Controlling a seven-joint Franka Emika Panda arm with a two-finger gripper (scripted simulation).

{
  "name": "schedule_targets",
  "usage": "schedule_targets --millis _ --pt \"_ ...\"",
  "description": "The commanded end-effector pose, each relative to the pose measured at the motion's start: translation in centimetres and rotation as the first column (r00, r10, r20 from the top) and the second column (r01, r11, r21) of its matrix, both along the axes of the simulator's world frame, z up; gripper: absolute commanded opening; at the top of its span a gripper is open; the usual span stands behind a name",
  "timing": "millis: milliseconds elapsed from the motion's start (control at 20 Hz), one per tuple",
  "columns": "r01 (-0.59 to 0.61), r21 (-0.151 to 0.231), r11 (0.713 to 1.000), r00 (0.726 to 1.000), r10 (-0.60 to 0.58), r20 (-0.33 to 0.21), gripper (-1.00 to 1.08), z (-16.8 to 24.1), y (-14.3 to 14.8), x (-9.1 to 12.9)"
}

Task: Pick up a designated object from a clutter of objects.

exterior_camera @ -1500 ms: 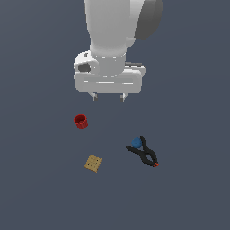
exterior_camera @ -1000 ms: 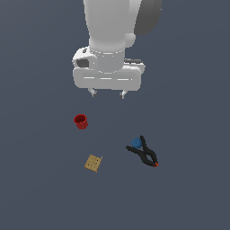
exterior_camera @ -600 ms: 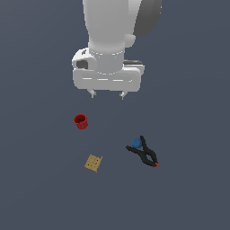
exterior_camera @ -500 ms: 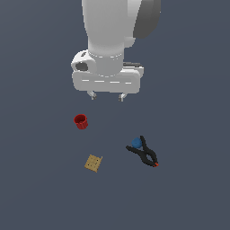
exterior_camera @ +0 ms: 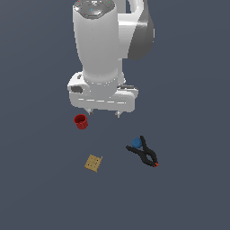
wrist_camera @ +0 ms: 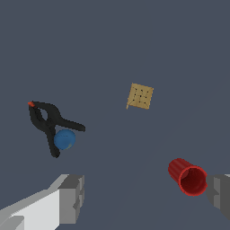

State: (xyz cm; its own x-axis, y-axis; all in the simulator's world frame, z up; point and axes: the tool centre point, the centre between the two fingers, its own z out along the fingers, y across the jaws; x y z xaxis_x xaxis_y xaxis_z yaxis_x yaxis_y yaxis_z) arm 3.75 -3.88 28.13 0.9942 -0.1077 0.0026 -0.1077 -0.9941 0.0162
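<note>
Tan gridded square lies flat on the floor, apart from the red cup and black clamp; the gripper, fingers spread wide, should centre above it and align with its edges before descending

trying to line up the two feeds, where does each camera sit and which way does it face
Exterior view: off the arm, above, looking down at the floor; shows the white arm and gripper over the red cup.
Wrist view: on the wrist, facing down past the open fingers.
Shared: cup, tan gridded square, black clamp, blue ball.
</note>
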Motion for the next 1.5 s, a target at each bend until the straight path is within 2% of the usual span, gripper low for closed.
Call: schedule_targets --millis 0,350,700,1100,1450 --pt "0.021 0.005 1.0 1.0 -0.021 0.0 1.0 -1.8 -0.5 1.3" --pt "0.089 0.015 0.996 0.996 -0.089 -0.001 1.0 -7.7 -2.3 4.8" --pt "0.155 0.018 0.988 0.988 -0.155 -0.001 1.0 -14.3 -4.3 7.3" --pt "0.205 0.018 0.979 0.979 -0.205 -0.001 1.0 -19.8 -5.8 8.6" --pt "0.223 0.016 0.975 0.975 -0.223 -0.001 1.0 -21.9 -6.4 8.9"
